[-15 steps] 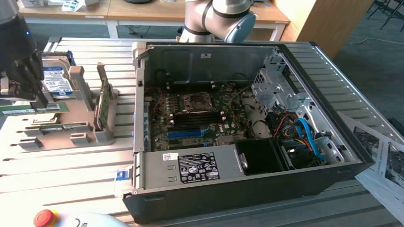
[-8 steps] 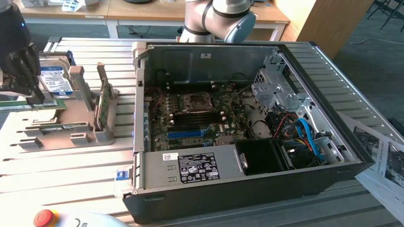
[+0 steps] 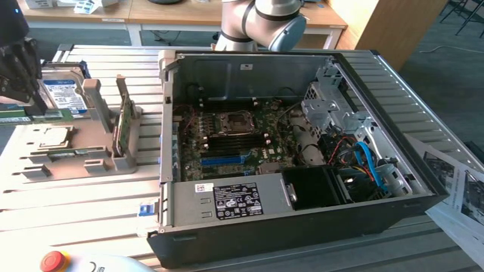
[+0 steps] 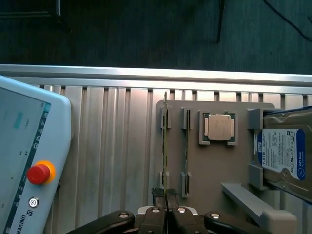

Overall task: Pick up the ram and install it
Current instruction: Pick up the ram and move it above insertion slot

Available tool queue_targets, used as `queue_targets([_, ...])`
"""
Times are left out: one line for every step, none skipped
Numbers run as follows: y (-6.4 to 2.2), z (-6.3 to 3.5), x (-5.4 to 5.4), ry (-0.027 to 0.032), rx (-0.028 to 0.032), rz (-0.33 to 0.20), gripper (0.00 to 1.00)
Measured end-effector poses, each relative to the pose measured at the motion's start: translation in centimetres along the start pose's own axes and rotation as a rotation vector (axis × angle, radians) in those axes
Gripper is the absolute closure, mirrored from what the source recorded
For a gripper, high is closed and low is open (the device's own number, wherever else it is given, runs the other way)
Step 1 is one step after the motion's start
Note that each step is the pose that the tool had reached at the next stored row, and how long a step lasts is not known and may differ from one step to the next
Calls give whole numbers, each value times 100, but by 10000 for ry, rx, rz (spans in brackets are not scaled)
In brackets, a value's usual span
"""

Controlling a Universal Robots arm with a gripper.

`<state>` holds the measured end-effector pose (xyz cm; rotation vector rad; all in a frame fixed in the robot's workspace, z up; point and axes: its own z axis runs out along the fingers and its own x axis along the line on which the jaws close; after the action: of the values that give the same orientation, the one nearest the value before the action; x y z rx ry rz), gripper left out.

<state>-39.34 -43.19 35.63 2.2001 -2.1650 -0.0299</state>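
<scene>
Pick-up stage of the memory installation. The black two-fingered gripper (image 4: 168, 207) is closed on the ram (image 4: 165, 146), a long, thin green circuit-board stick, which passes between its fingertips.

The stick hangs over the flat grey parts holder (image 4: 195, 161), along the holder's edge nearest the white teach pendant with the red stop button (image 4: 39, 173). It lies in line with the outermost of two narrow slots. Its far end appears to overshoot the holder's rim, so by judgement it is raised out of its slot, though how far cannot be told. The holder lies on the ribbed aluminium table (image 3: 83, 198), toward the table's edge at the exterior view's left, beside the open black computer case (image 3: 302, 226).

Installation is not yet begun. By judgement it calls for keeping the stick level and on edge, and matching its length to one of the long dark slots (image 3: 226, 148) on the green motherboard inside the case.

In the wrist view the ram is edge-on, a straight narrow line. In the exterior view it is a level green strip (image 3: 49, 115) under the gripper (image 3: 35, 106). Its label cannot be made out.
</scene>
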Motion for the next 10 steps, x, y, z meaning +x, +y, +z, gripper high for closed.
queue_targets([1,-27,1,5,0,0,88])
queue_targets([3,-52,1,7,0,0,88])
queue_targets([4,-77,2,10,0,0,88])
queue_targets([5,-101,3,13,0,0,88])
queue_targets([7,-127,3,17,-1,0,88])
queue_targets([8,-154,4,21,0,1,88])
queue_targets([9,-177,4,25,0,1,88])
queue_targets([10,-199,5,31,-1,2,88])
queue_targets([11,-223,5,35,0,2,88])
queue_targets([13,-248,6,39,-1,2,88])
